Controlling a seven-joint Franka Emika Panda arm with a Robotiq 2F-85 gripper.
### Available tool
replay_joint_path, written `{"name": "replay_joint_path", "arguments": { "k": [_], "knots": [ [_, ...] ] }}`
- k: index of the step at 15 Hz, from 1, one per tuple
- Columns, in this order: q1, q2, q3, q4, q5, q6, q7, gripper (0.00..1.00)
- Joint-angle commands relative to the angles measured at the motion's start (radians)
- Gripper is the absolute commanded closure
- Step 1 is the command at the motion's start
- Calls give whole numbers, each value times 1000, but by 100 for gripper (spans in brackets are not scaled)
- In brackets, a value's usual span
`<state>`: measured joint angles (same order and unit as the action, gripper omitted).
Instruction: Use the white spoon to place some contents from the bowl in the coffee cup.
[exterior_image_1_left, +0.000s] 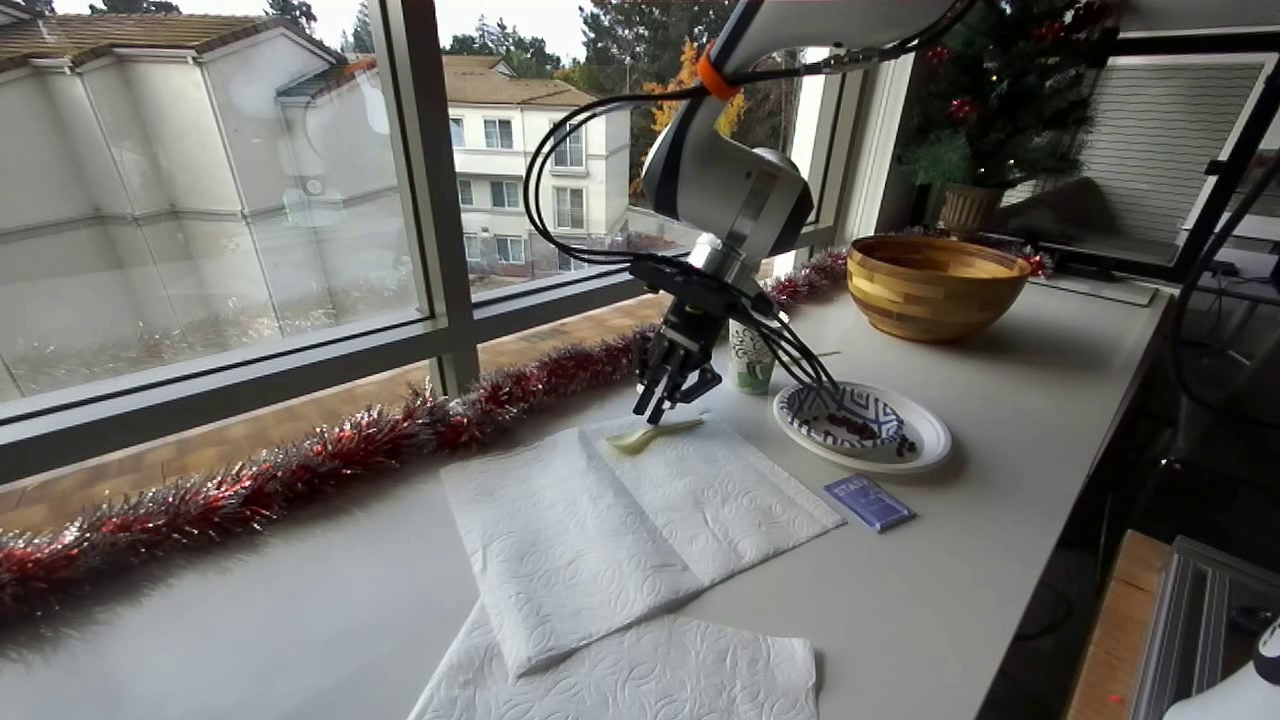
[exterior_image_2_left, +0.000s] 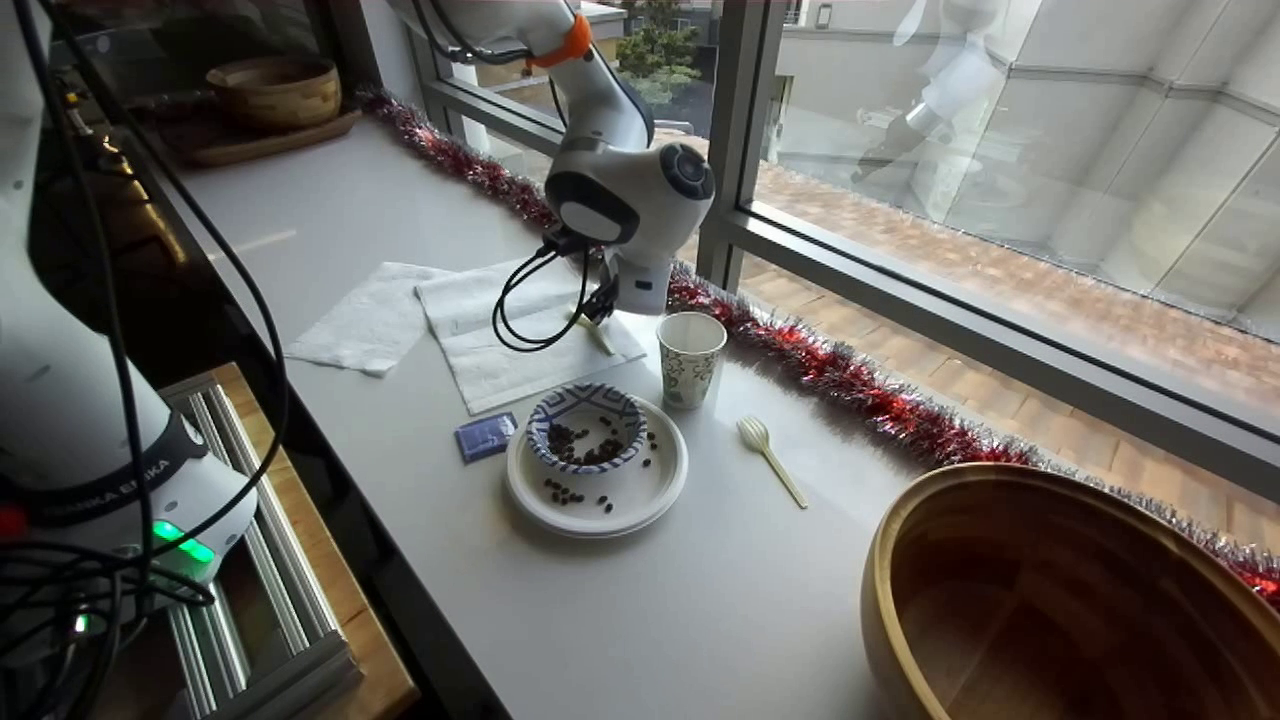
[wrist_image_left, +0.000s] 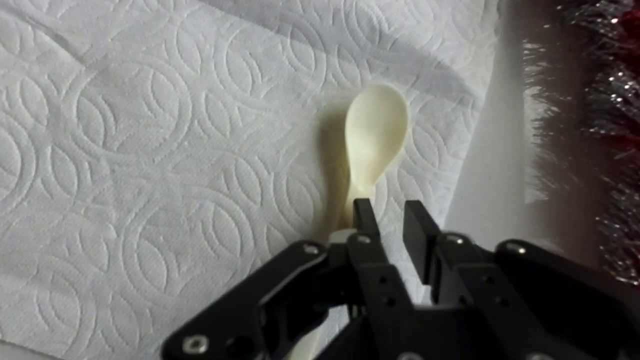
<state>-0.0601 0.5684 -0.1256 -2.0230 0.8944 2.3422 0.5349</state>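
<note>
The white spoon lies on a paper towel; it shows in both exterior views (exterior_image_1_left: 632, 441) (exterior_image_2_left: 603, 338) and in the wrist view (wrist_image_left: 377, 125). My gripper (exterior_image_1_left: 647, 415) (wrist_image_left: 386, 204) points down just above it, partly open and empty. In the wrist view the handle runs under the left finger, outside the gap, and is partly hidden. The coffee cup (exterior_image_1_left: 752, 362) (exterior_image_2_left: 690, 365) stands upright beyond the towel. The bowl (exterior_image_1_left: 865, 402) (exterior_image_2_left: 590, 402), white with a blue pattern, holds dark beans (exterior_image_2_left: 580, 452). It sits on a white plate (exterior_image_1_left: 935, 445) (exterior_image_2_left: 600, 525) with loose beans.
A pale fork (exterior_image_2_left: 770, 462) lies past the cup. A blue packet (exterior_image_1_left: 868, 502) (exterior_image_2_left: 486, 437) lies by the plate. A large wooden bowl (exterior_image_1_left: 930, 290) (exterior_image_2_left: 900, 600) stands at one end. Red tinsel (exterior_image_1_left: 330, 455) (exterior_image_2_left: 830, 380) runs along the window. Black cables hang from the arm.
</note>
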Motion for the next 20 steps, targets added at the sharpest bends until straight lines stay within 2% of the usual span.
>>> {"name": "replay_joint_path", "arguments": {
  "k": [1, 4, 7, 10, 13, 20],
  "knots": [
    [4, 25, -7, 34, -33, -19, 57, 55],
    [5, 27, -9, 36, -45, -30, 90, 51],
    [3, 14, -7, 24, -50, -38, 115, 61],
    [3, -12, -7, 6, -50, -42, 122, 61],
    [8, -23, -10, -7, -66, -46, 139, 50],
    [0, -42, -6, -28, -69, -74, 156, 44]
  ]
}}
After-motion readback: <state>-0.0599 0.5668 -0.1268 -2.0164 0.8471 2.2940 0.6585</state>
